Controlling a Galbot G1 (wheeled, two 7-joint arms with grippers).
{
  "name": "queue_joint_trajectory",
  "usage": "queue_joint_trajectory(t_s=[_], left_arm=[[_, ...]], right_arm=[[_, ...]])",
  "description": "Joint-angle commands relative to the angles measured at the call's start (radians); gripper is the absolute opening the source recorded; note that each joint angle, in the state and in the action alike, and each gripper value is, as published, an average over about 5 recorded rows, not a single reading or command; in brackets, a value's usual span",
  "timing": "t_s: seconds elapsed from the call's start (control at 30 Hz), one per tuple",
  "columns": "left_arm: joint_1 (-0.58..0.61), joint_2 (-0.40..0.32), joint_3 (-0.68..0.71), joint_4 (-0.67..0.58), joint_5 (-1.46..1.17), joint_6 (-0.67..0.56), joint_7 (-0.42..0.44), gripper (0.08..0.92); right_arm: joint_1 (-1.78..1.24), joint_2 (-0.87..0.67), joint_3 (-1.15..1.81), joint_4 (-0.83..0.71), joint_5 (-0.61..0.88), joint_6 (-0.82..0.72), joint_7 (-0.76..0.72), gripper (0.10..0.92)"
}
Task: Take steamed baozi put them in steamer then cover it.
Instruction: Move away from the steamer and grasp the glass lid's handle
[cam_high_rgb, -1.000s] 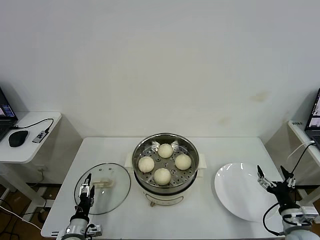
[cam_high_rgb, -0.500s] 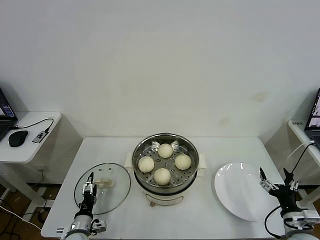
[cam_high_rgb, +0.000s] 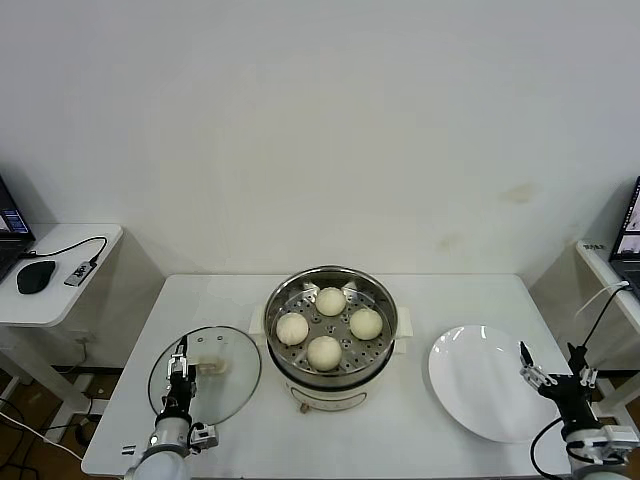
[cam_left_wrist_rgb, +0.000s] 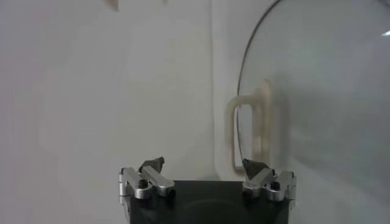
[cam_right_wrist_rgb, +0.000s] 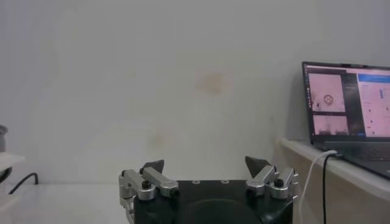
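Four cream-white baozi (cam_high_rgb: 324, 352) sit in the shiny perforated steamer (cam_high_rgb: 383, 298) on its cream pot base at the table's middle. The glass cover (cam_high_rgb: 225, 392) lies flat on the table left of the pot, its cream bar handle (cam_high_rgb: 208, 366) facing up. My left gripper (cam_high_rgb: 180, 372) is open and empty, low over the cover's near left part, just short of the handle. In the left wrist view the handle (cam_left_wrist_rgb: 250, 134) and the cover (cam_left_wrist_rgb: 317, 91) lie ahead of the left gripper (cam_left_wrist_rgb: 204, 165). My right gripper (cam_high_rgb: 553, 366) is open and empty at the table's right edge; it also shows in the right wrist view (cam_right_wrist_rgb: 205, 164).
An empty white plate (cam_high_rgb: 480, 385) lies right of the pot, close to my right gripper. A side table at the left holds a mouse (cam_high_rgb: 36, 276) and a cable. A laptop (cam_right_wrist_rgb: 347, 103) stands on a shelf at the right.
My left gripper has crept a little forward over the cover toward its handle. My right gripper has drawn back slightly toward the near right. The baozi, steamer and cover have not moved.
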Motion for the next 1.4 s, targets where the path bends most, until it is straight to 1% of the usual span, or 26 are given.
queue_joint_trajectory(t_s=[0.03,0.23,0.5,0.6,0.7,1.07,1.13,1.23,1.3,1.4], left_arm=[[-0.064,-0.006,0.004,0.059,-0.012,0.001,-0.016,0.823],[-0.104,-0.018,0.001,0.122,-0.023,-0.029,-0.062,0.823],[-0.111,-0.006,0.002,0.182,-0.052,-0.060,-0.127,0.810],[-0.107,-0.003,0.003,0.191,-0.052,-0.071,-0.138,0.753],[-0.101,-0.003,0.005,0.191,-0.052,-0.081,-0.144,0.669],[-0.090,0.015,0.005,0.170,-0.071,-0.091,-0.143,0.323],[-0.078,0.021,0.000,0.137,-0.084,-0.082,-0.126,0.262],[-0.045,0.035,-0.007,0.046,-0.111,-0.051,-0.075,0.182],[-0.018,0.040,-0.015,-0.033,-0.131,-0.022,-0.037,0.154],[0.020,0.042,-0.028,-0.149,-0.161,0.032,0.007,0.149]], right_arm=[[-0.006,0.002,0.009,0.000,-0.016,-0.001,-0.003,0.823],[-0.012,0.002,0.013,-0.010,-0.020,0.001,-0.004,0.823],[-0.019,0.007,0.014,-0.004,-0.023,-0.001,-0.004,0.823],[-0.022,0.011,0.015,0.000,-0.026,-0.001,-0.005,0.823],[-0.027,0.015,0.016,0.007,-0.029,-0.002,-0.005,0.823],[-0.030,0.024,0.013,0.040,-0.035,-0.019,-0.013,0.823],[-0.028,0.027,0.011,0.043,-0.035,-0.026,-0.017,0.823],[-0.027,0.030,0.003,0.051,-0.031,-0.040,-0.024,0.823],[-0.025,0.034,-0.004,0.057,-0.028,-0.047,-0.027,0.823],[-0.019,0.045,-0.012,0.060,-0.027,-0.052,-0.030,0.823]])
